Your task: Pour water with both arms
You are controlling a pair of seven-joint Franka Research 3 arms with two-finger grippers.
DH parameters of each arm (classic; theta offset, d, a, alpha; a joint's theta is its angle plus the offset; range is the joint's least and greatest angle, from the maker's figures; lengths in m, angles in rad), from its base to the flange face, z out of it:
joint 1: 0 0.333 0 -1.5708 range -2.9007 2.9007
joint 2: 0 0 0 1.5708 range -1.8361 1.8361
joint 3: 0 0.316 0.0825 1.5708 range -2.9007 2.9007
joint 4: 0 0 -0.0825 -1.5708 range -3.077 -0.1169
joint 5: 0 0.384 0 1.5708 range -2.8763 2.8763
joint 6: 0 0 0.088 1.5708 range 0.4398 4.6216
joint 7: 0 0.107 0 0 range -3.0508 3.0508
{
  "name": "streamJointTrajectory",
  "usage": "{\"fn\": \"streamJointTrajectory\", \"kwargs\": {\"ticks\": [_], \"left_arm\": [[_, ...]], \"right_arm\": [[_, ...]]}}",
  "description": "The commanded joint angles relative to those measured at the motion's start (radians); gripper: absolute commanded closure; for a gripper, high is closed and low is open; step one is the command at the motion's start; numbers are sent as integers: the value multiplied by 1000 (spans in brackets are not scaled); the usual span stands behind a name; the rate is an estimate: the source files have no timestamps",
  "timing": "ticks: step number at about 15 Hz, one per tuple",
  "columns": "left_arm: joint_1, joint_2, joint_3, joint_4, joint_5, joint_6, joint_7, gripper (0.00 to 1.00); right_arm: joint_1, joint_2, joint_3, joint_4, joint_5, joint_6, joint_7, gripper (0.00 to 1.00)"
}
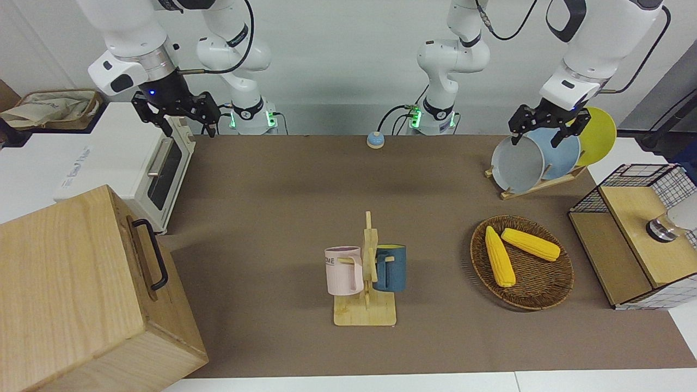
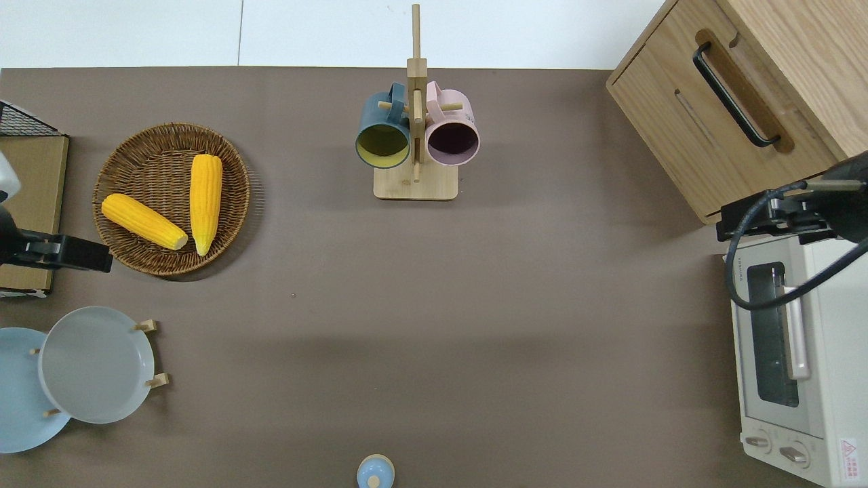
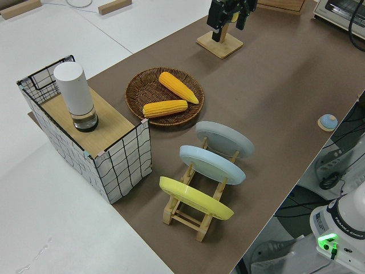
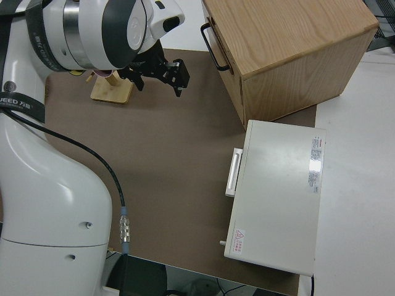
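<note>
Since pouring water needs a source and a receiver, the relation that matters is how far both lie from the raised grippers: the mug rack point(image 1: 365, 283) stands midway along the mat at its edge farthest from the robots, well apart from either arm. On it hang a pink mug point(image 1: 343, 270) and a dark blue mug point(image 1: 391, 267), both apparently empty in the overhead view. The likeliest water holder, as a guess, is the white cylindrical bottle point(image 3: 76, 96) upright on the wire-sided shelf box point(image 3: 117, 153) at the left arm's end, so the left arm is nearer to it. The left gripper point(image 1: 545, 127) hangs open over the corn basket's inner edge; the right gripper point(image 1: 175, 112) hangs open over the bare mat beside the toaster oven point(image 1: 142, 163). Neither holds anything.
</note>
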Motion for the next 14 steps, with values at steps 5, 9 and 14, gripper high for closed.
{"fn": "streamJointTrajectory", "kwargs": {"ticks": [5, 9, 14], "left_arm": [[-4, -11, -3, -15, 23, 15, -14, 0], [4, -11, 8, -14, 21, 14, -6, 0], [18, -6, 68, -3, 20, 20, 47, 0]], "right_arm": [[-21, -20, 6, -17, 7, 0, -21, 7], [-18, -20, 7, -17, 7, 0, -23, 7], [40, -3, 17, -34, 8, 50, -20, 7]]}}
